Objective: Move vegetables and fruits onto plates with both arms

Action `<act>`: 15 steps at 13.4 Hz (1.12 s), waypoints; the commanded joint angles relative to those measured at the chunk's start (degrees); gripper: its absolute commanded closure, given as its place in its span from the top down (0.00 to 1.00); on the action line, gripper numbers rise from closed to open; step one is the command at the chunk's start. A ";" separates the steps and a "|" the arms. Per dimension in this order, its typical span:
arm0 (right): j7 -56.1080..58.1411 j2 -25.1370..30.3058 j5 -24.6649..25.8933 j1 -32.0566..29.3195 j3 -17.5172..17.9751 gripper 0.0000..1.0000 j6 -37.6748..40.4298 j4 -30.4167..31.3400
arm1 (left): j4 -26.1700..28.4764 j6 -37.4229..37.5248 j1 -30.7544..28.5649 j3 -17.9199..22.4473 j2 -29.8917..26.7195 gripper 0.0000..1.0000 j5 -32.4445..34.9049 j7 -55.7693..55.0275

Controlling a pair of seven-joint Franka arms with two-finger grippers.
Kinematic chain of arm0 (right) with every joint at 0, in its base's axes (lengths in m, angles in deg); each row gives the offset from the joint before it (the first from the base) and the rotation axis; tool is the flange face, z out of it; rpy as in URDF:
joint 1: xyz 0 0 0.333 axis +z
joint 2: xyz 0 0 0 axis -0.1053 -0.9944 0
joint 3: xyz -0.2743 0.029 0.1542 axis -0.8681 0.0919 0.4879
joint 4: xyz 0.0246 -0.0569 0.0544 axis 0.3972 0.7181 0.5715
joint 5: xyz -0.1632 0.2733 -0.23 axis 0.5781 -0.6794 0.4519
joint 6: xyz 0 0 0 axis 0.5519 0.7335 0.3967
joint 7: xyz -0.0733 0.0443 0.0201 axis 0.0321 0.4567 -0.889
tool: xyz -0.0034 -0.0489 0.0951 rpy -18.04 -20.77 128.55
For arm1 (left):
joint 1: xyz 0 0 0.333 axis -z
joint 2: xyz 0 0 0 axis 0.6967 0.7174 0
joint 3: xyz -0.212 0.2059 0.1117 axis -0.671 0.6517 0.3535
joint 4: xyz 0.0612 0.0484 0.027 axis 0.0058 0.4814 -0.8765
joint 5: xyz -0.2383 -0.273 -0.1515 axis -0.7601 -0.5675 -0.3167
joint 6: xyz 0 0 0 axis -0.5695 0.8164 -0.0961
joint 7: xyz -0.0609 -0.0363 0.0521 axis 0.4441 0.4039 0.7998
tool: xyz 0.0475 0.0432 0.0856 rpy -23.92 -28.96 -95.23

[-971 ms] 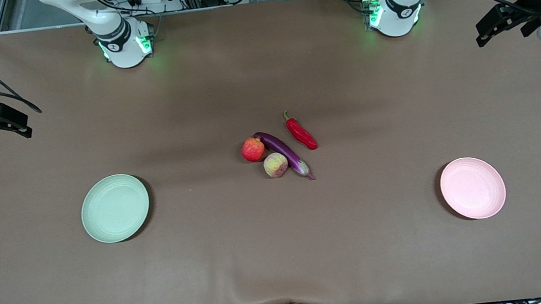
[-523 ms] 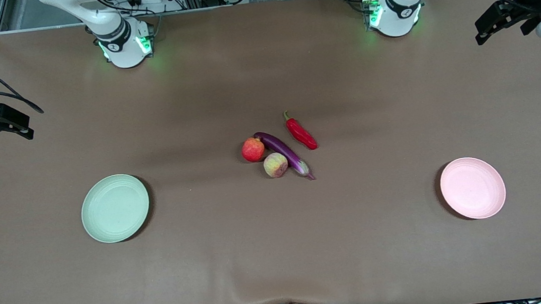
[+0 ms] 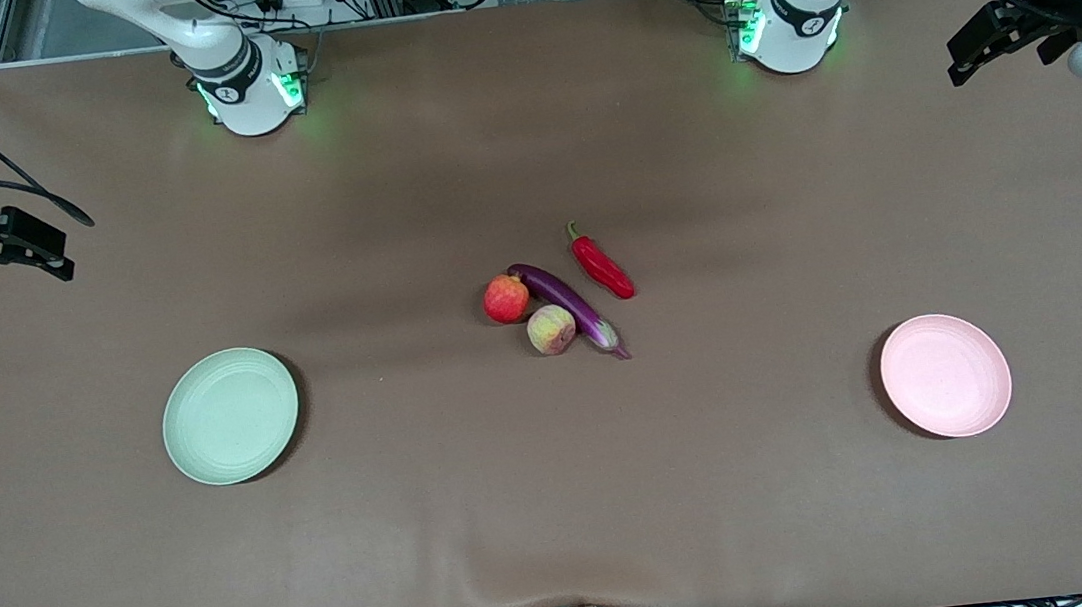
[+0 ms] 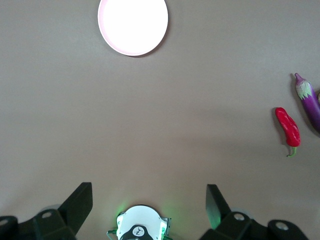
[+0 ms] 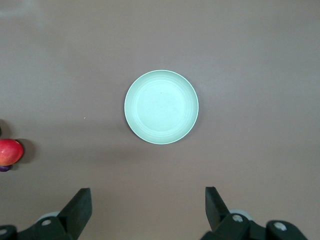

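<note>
Four items lie bunched mid-table: a purple eggplant (image 3: 566, 306), a red chili pepper (image 3: 603, 268) with a green stem, a round red fruit (image 3: 506, 298) and a pale peach (image 3: 552, 329). Both fruits touch the eggplant. The pale green plate (image 3: 230, 416) lies toward the right arm's end and the pale pink plate (image 3: 946, 375) toward the left arm's end, both empty. My right gripper (image 3: 53, 256) hangs open high over the table's edge, above the green plate (image 5: 161, 106). My left gripper (image 3: 963, 63) hangs open high over its own end, with the pink plate (image 4: 132, 25), chili (image 4: 288, 127) and eggplant (image 4: 310, 97) below.
A brown cloth covers the table, with a slight ripple at its front edge (image 3: 531, 591). The two arm bases (image 3: 252, 87) (image 3: 788, 26) stand along the back edge. The red fruit (image 5: 10, 151) shows at the rim of the right wrist view.
Both grippers have drifted slightly while staying open and high. The fruits, vegetables and plates have not moved.
</note>
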 commanded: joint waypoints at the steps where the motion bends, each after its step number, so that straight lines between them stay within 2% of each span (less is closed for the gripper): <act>1: 0.73 0.13 -0.70 -0.70 -0.16 1.00 0.26 -0.17 | -1.64 1.15 0.38 -0.90 0.57 1.00 1.14 -1.06; 8: 0.82 0.04 -0.87 -1.14 -0.16 1.00 0.00 -0.17 | -0.85 0.54 0.46 -1.17 0.65 1.00 1.05 -1.32; 10: 0.91 0.04 -3.15 -2.28 -0.34 1.00 0.08 -0.17 | -1.02 -1.39 1.43 -1.78 3.80 1.00 0.44 -1.76; 13: 0.91 0.13 -4.39 -3.25 -0.34 1.00 0.35 -0.17 | -0.76 -7.00 2.66 -8.35 9.78 1.00 0.17 -6.66; 15: 0.91 0.04 -4.39 -3.16 -0.25 1.00 0.35 -0.17 | 1.78 -14.10 3.10 -13.80 14.17 1.00 0.17 -17.70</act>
